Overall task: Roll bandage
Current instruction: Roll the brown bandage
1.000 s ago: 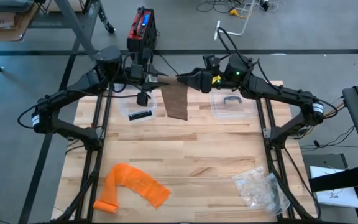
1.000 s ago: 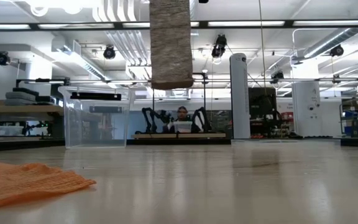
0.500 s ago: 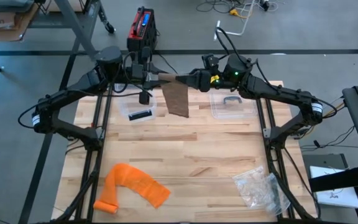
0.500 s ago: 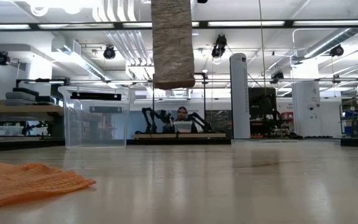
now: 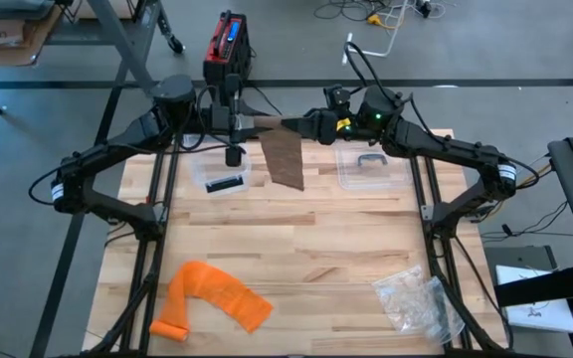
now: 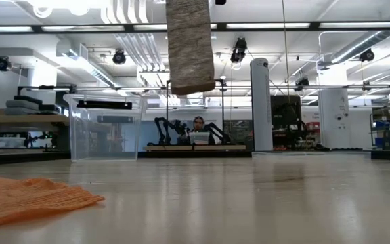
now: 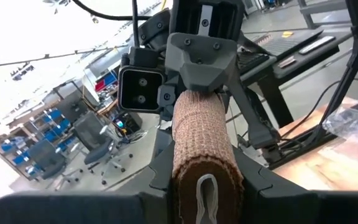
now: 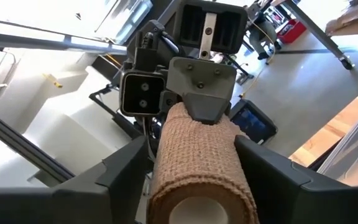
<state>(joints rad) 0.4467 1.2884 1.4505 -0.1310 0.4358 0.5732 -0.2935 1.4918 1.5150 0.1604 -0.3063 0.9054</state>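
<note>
Bandage roll (image 5: 267,125) held aloft at far table edge, clamped by left gripper (image 5: 248,123); loose tail (image 5: 285,159) hung free for winding. Right gripper (image 5: 296,126) straddling opposite end, fingers apart.

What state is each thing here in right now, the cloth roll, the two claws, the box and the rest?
brown bandage: partly rolled, tail hanging above the table
left gripper: clamped on the bandage roll
right gripper: fingers on either side of the roll's other end
orange bandage: unrolled, lying flat
clear box: upright on the table
clear lid: flat on the table
plastic bag: crumpled
</note>
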